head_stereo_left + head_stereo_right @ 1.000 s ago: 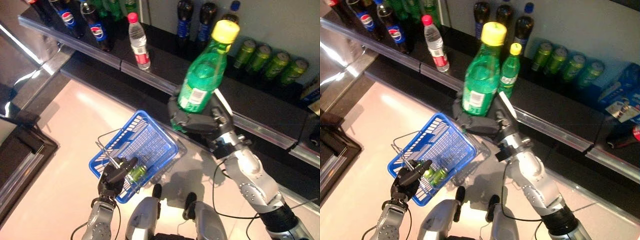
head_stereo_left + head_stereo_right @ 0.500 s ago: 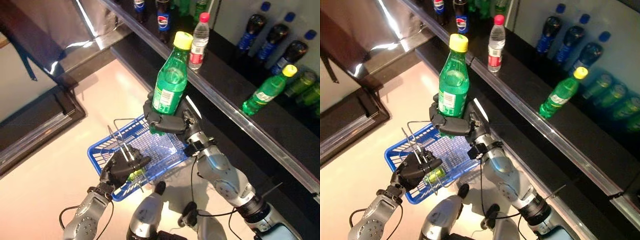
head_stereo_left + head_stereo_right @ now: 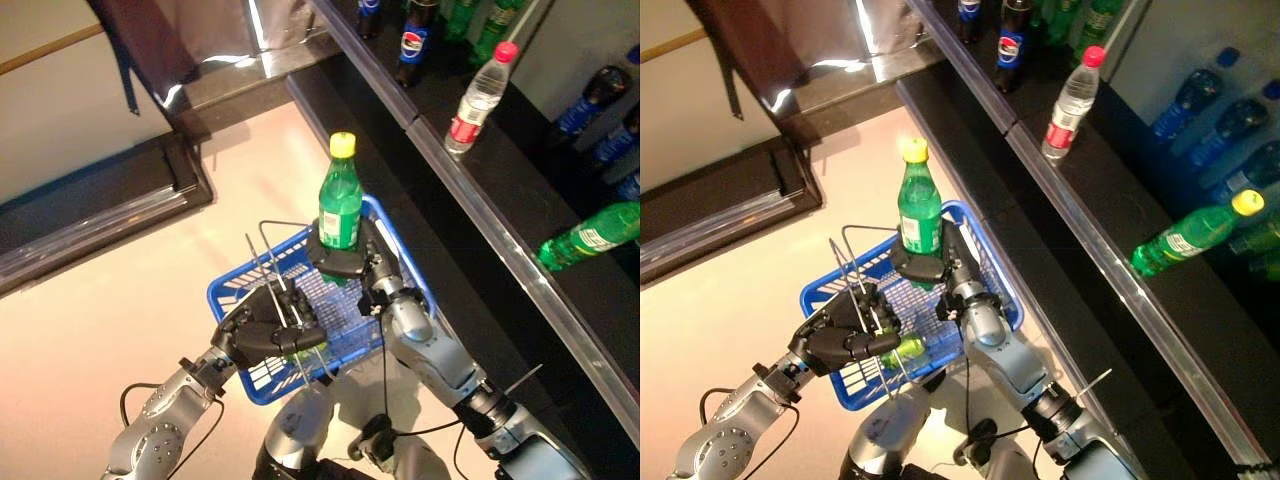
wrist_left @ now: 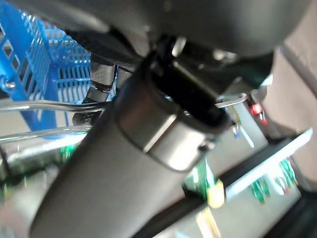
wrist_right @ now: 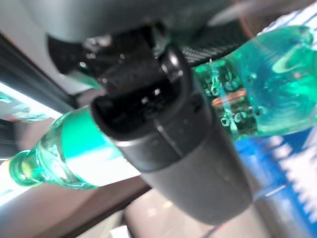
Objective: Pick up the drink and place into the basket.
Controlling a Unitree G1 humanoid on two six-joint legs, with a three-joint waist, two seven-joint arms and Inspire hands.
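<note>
The camera has swung since half a second ago: the shelf now runs off to the upper right, and more pale floor shows on the left. Against the basket, the bottle has come down; it was held high near the shelf edge, and now its base is over the basket's far end, still well above the mesh. The right hand has hold of the bottle.

The right arm reaches forward from the lower right, its hand wrapped round the lower part of the upright bottle, fingers curled about it; the right wrist view shows the thumb pressed across the green body.

The left arm comes in from the lower left, its hand closed on the wire handles at the basket's near side. Green cans lie in the basket, mostly hidden behind that hand.

Another green bottle stands upright on the shelf, near a clear one.
</note>
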